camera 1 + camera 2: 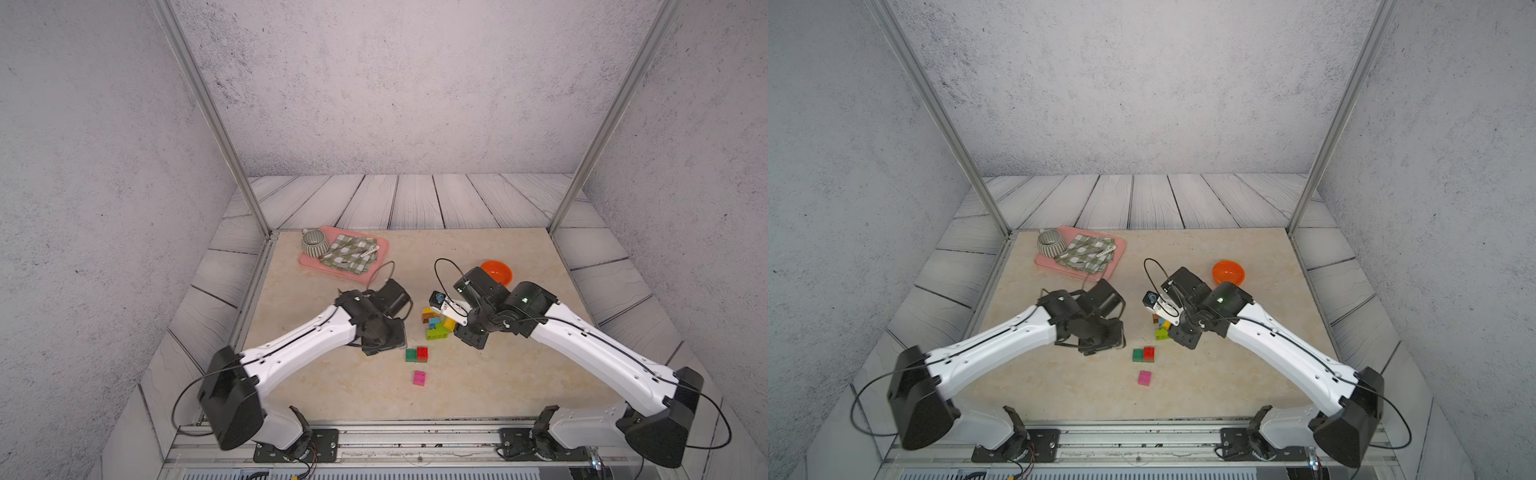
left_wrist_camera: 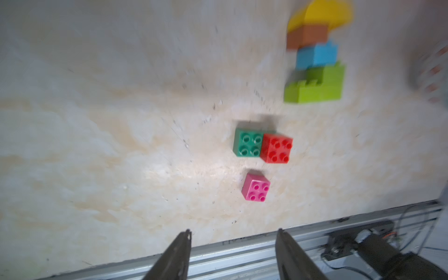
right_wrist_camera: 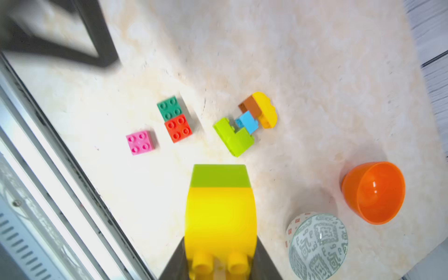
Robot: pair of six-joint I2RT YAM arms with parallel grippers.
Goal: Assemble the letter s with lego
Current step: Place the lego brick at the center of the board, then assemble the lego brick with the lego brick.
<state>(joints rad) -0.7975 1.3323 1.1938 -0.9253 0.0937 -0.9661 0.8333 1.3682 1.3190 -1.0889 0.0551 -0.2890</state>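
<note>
While the right pincer (image 3: 219, 257) clamps a yellow-and-lime studded plastic brick stack (image 3: 219, 208), the left pincer (image 2: 234, 232) gapes, empty.

Soft, even light is filling both sharp top views, where grey metal frame posts (image 1: 210, 112) are splaying outward. Blur is smearing the stacked yellow, brown, blue and lime plastic bricks (image 2: 316, 57) in the left wrist view, and glare is whitening the pale marbled surface (image 2: 169, 174). The right wrist view's nearest yellow-and-lime plastic brick (image 3: 219, 213) is sitting unfocused.
</note>
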